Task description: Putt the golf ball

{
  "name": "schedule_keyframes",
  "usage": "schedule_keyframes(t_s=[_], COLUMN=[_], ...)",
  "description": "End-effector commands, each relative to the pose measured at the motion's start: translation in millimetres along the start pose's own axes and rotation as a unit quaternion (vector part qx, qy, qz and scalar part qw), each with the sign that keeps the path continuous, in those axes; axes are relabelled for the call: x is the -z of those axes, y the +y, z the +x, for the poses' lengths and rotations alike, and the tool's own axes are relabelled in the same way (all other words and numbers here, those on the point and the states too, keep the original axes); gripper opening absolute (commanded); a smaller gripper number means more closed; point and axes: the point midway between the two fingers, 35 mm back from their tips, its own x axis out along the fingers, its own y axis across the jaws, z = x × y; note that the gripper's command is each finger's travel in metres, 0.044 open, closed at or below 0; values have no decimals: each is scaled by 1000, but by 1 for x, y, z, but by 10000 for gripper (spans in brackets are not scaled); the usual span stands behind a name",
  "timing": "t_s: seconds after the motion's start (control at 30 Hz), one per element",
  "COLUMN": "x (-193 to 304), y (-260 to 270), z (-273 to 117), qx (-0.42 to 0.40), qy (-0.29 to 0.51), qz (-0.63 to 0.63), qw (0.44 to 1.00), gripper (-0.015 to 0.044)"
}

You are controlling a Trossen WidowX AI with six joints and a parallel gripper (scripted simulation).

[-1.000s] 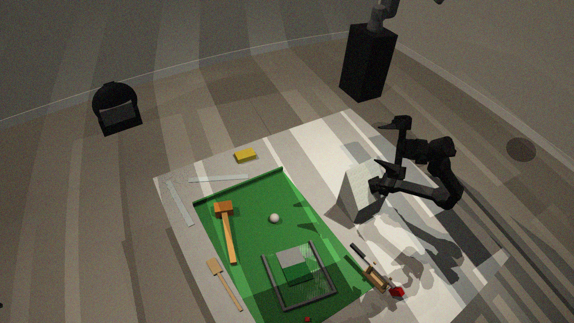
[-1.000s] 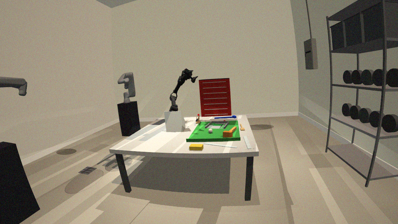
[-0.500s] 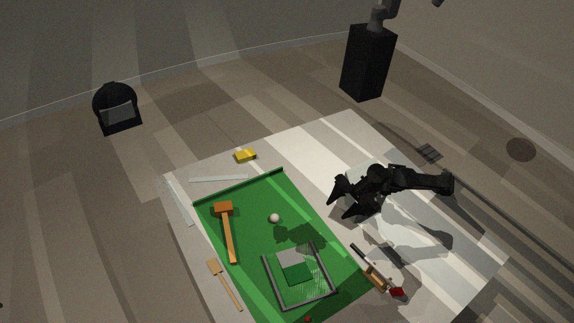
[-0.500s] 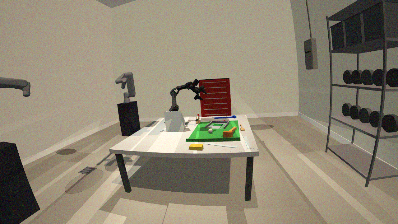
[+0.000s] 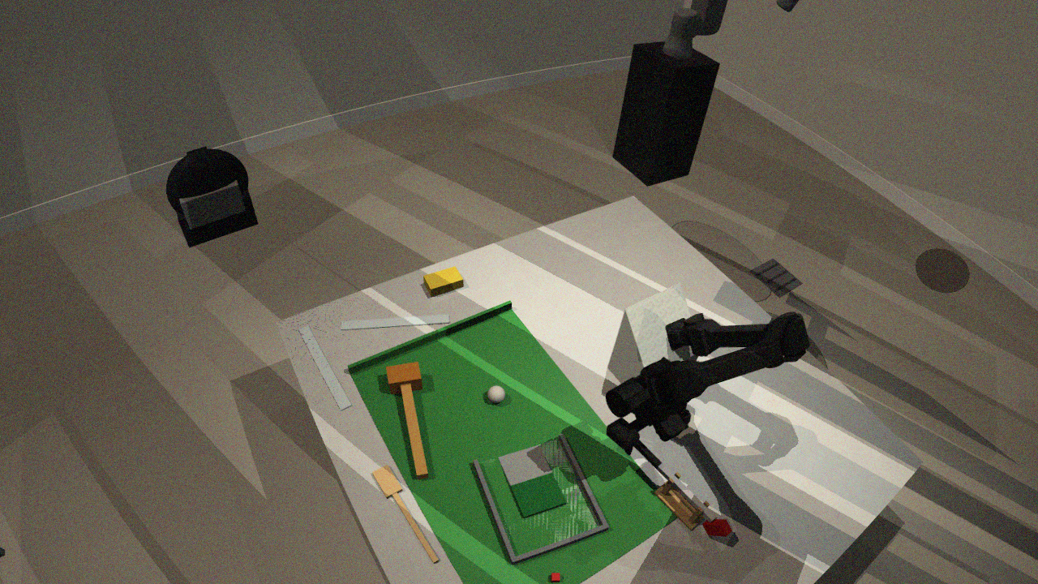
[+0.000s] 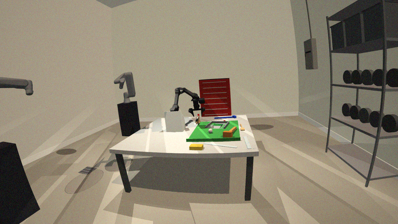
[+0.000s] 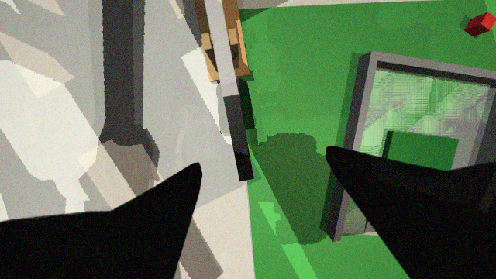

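Walled pen: a grey-railed square frame (image 5: 540, 500) on the green mat (image 5: 449, 428), open on the side facing the ball; inside it a grey ramp (image 5: 524, 465) leads to a flat, darker raised green (image 5: 538, 495).
Cradle: a small tan wooden rack (image 5: 679, 504) on the bench (image 5: 798, 465) just off the mat's edge, carrying the putter.
Red putter: slim straight shaft (image 7: 232, 93) resting in the rack; long axis runs along the mat's edge, dark grip end toward the claw, blocky red head (image 5: 718, 528) past the rack.
Golf ball: white, round (image 5: 495, 393), on the mat, well apart from the putter.
Claw: black pointed fingers spread wide (image 7: 263, 170), empty, hovering over the grip end.
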Motion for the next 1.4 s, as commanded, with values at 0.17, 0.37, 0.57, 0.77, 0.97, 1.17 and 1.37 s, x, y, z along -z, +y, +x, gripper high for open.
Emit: schedule_keyframes(t_s=[0.17, 0.37, 0.57, 0.77, 0.97, 1.17, 1.37], x=[-4, -2, 1, 3, 5, 7, 9], y=[14, 16, 16, 17, 17, 18, 18], z=[15, 33, 45, 56, 62, 71, 78], qx=[-26, -26, -26, -26, -26, -26, -26], qy=[-14, -15, -15, -15, -15, -15, -16], qz=[-19, -19, -19, -19, -19, -19, -19], qw=[999, 999, 999, 999, 999, 999, 999], gripper=[440, 440, 440, 440, 440, 440, 440])
